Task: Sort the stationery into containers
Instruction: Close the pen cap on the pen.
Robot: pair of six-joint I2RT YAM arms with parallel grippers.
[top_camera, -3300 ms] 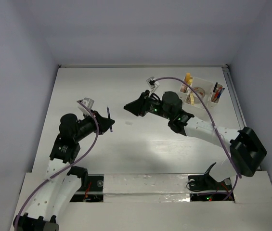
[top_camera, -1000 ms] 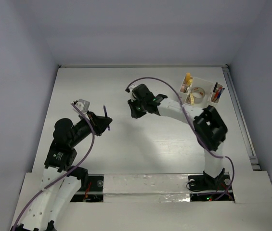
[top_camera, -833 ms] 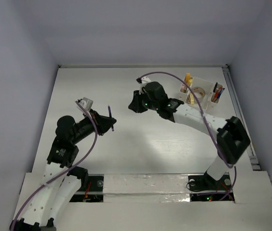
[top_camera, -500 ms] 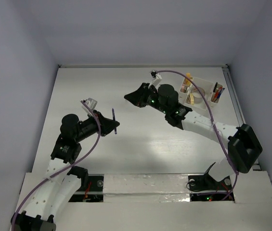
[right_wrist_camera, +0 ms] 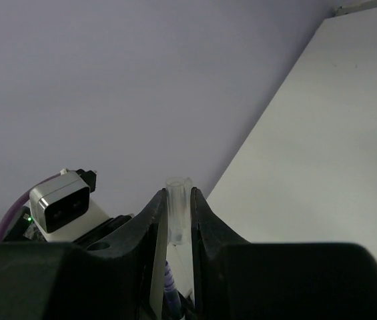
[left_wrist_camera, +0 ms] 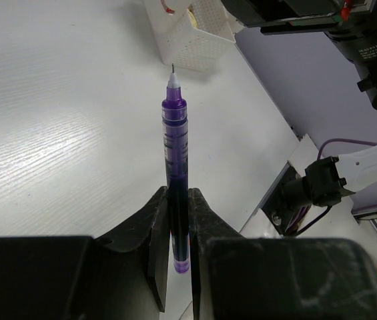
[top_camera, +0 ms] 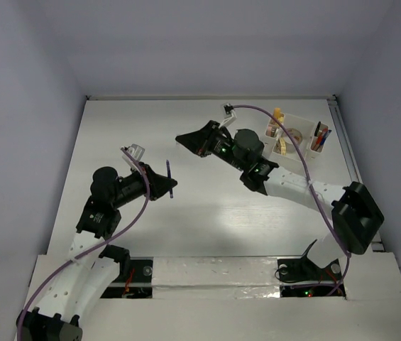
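Since the purple pen (left_wrist_camera: 176, 173) is the one bit of stationery out of the box, I'll start there. It's uncapped with the needle tip bare, and the left jaws are clamped on the back end of its barrel, so most of the pen sticks out past them. It's held up in the air over the left-middle of the worktop (top_camera: 129, 128), not touching it. From the left wrist view the tip points off toward the organizer (left_wrist_camera: 198, 47), well apart from it. The left arm (top_camera: 104, 192) is folded back on itself behind the pen.

On the other side, the right jaws are pinched on a small clear tube (right_wrist_camera: 178, 200) that looks like a cap. The right arm (top_camera: 285, 186) reaches across the middle of the worktop, so from overhead its jaws sit near the pen, up and to the right of it, with a clear gap between the two. In the right wrist view there's a sliver of purple barrel below the tube, and the left arm's little white camera (right_wrist_camera: 58, 208) is off to the side.

The cream-white organizer sits toward the far right of the worktop. Inside I can make out a beige tape roll (top_camera: 293, 134) in a middle compartment, a yellow block (top_camera: 277, 114) at its far left corner, and red and blue pens (top_camera: 318, 141) in the right-hand compartment. The rest is too small to tell.
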